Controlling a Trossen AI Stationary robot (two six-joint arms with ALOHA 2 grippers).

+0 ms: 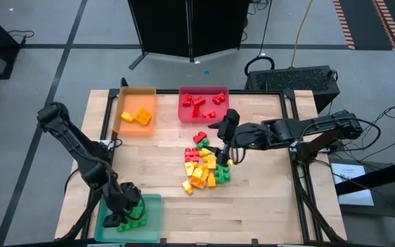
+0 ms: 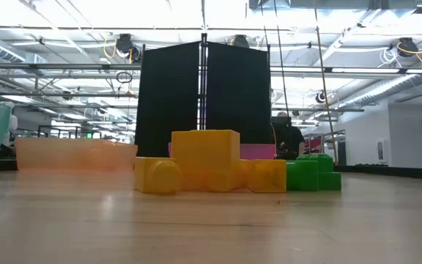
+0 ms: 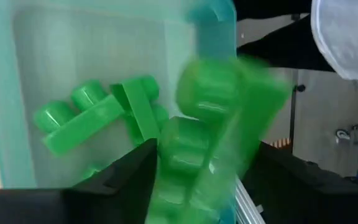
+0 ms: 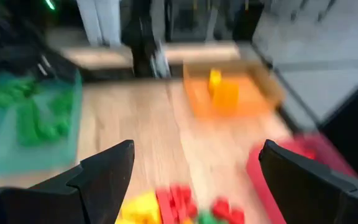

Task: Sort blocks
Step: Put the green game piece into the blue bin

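High view: left gripper [image 1: 125,206] holds a green brick [image 3: 210,143] over the teal tray [image 1: 153,202], jaws loosening; we should release low. Right gripper [image 1: 226,152], jaws spread, hovers over the pile [image 1: 204,165]

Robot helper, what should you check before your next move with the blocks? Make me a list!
1. Left pincer over the teal tray: ok.
2. Green block in front of the left pincer's fingers, above the tray: ok; whether it has been let go: cannot tell.
3. Green blocks in the tray match its colour: ok.
4. Right pincer open and empty: ok.
5. Right pincer above the mixed pile mid-table: ok.
6. Red tray holds only red blocks, orange tray only yellow-orange ones: ok.
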